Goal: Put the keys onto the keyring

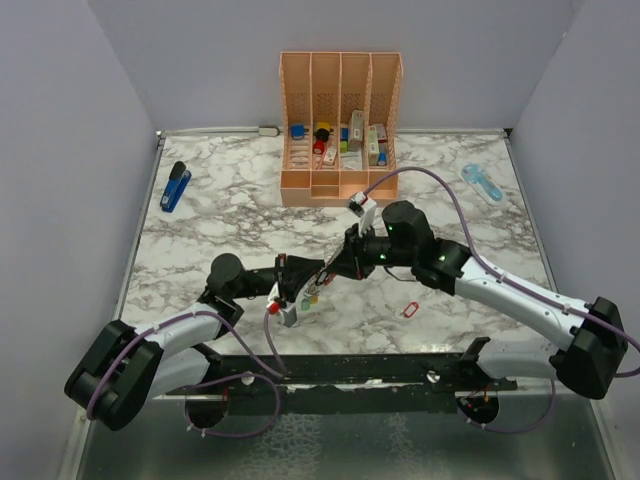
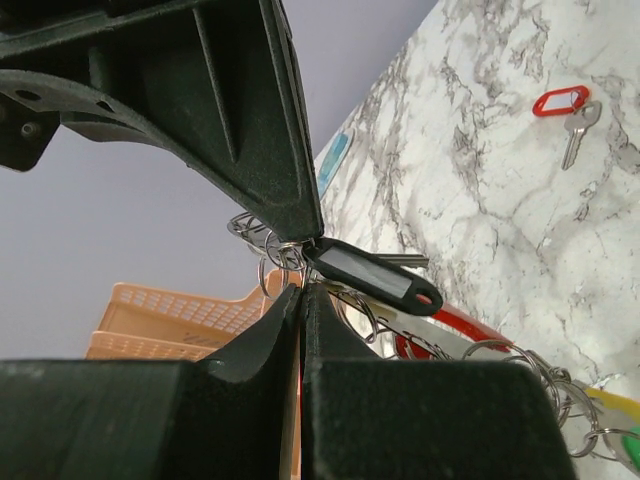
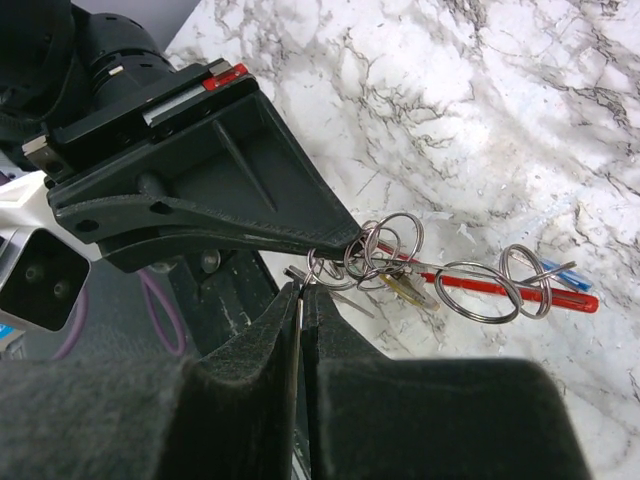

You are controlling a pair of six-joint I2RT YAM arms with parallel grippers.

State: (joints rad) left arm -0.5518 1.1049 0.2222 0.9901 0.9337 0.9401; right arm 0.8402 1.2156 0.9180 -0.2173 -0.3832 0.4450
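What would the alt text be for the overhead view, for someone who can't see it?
The left arm and right arm meet above a marble table, their jaws pinched shut on a bunch of keys held between them. One key with a red tag lies loose nearby; an orange organizer stands at the back, a blue stapler at far left.

Rack [image 1: 340,130] behind on the worktop [image 1: 480,240]; before it left hand [image 1: 312,283] and right hand [image 1: 340,268] meet, loose key [image 1: 408,310] to their right

Robotics lab bench, plain grey partition walls [image 1: 60,150], marble-patterned tabletop [image 1: 230,200], peach desk organiser [image 1: 340,90]
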